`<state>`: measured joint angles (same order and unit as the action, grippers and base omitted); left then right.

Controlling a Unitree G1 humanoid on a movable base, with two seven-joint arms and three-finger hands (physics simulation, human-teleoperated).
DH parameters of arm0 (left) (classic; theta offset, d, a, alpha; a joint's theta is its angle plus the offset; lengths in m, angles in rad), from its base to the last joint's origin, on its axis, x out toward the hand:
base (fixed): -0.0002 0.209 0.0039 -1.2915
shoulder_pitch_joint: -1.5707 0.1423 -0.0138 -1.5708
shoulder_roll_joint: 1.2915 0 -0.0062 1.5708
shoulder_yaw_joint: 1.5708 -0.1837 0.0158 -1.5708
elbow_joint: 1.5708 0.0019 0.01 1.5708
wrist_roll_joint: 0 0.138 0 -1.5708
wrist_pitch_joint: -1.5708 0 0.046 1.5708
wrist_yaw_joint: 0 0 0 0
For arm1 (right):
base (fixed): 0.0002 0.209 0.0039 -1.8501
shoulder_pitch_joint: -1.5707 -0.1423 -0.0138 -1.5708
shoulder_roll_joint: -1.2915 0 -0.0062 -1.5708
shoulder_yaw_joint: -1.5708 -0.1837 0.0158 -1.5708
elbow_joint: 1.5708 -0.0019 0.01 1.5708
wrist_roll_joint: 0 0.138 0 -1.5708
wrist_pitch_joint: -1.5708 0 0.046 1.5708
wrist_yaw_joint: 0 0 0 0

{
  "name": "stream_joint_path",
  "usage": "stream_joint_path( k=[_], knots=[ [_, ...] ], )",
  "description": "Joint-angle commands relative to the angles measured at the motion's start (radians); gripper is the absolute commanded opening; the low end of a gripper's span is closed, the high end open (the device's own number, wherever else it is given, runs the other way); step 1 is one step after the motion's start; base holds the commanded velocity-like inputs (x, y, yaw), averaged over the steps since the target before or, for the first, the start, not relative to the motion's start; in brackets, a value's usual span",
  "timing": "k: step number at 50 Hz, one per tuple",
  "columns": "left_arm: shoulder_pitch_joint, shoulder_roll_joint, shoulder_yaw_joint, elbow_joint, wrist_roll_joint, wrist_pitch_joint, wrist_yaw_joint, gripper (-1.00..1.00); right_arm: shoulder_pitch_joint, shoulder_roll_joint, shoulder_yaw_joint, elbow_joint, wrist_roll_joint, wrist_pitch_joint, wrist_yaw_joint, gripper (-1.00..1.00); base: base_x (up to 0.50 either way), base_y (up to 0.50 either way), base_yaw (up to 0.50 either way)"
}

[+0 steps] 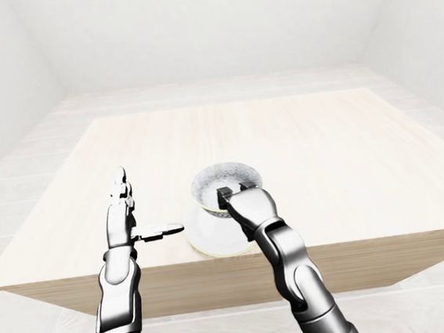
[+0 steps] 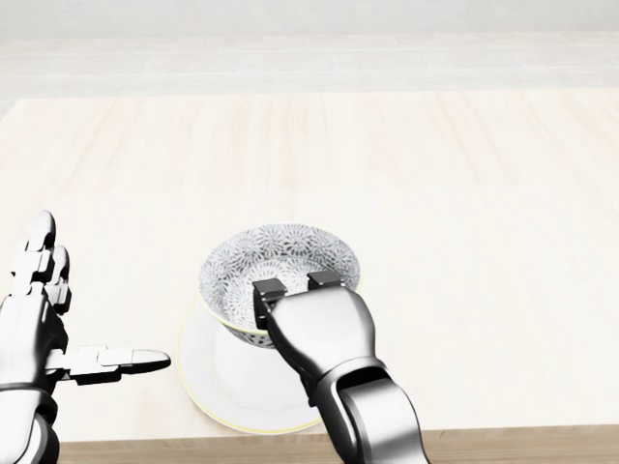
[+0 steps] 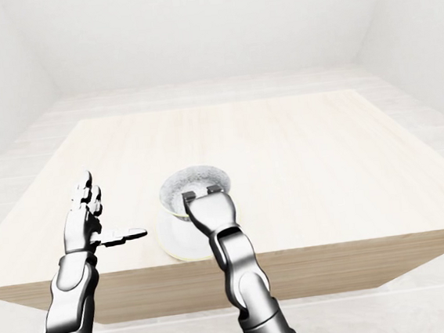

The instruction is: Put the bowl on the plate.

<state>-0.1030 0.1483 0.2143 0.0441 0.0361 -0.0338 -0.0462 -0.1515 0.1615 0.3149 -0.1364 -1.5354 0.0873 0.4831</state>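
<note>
patterned bowl [image 2: 279, 266] pinched at rim by right hand [image 2: 314, 333], held over white plate [image 2: 205, 372] | left hand [image 2: 39, 333] spread, idle | risk: bowl tipped off plate if released tilted, off-centre

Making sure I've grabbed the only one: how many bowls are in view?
1. The patterned bowl is over the white plate, low in the head view, its rim gripped by the right hand. Nothing could hide another.
</note>
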Motion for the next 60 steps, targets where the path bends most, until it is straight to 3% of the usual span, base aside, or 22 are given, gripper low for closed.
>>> stream_joint_path(
  k=[1, 10, 46, 60],
  knots=[
    [-0.001, 0.001, 0.001, -0.003, -0.003, 0.003, -0.001, 1.0, -0.014, 0.003, 0.0, 0.016, 0.015, 0.0, -0.032, -1.0, 0.0, 0.0, 0.0],
    [0.0, 0.0, -0.001, 0.001, 0.0, -0.002, -0.001, 1.0, -0.005, 0.001, 0.005, 0.033, 0.026, 0.0, -0.05, -1.0, 0.0, 0.0, 0.0],
    [0.019, -0.005, 0.01, -0.075, -0.003, 0.039, -0.011, 1.0, 0.011, -0.015, 0.008, 0.1, 0.075, 0.0, -0.106, -1.0, 0.0, 0.0, 0.0],
    [0.023, -0.005, 0.012, -0.078, -0.006, 0.039, -0.013, 1.0, 0.017, -0.019, 0.01, 0.11, 0.083, 0.0, -0.116, -1.0, 0.0, 0.0, 0.0]
  ],
)
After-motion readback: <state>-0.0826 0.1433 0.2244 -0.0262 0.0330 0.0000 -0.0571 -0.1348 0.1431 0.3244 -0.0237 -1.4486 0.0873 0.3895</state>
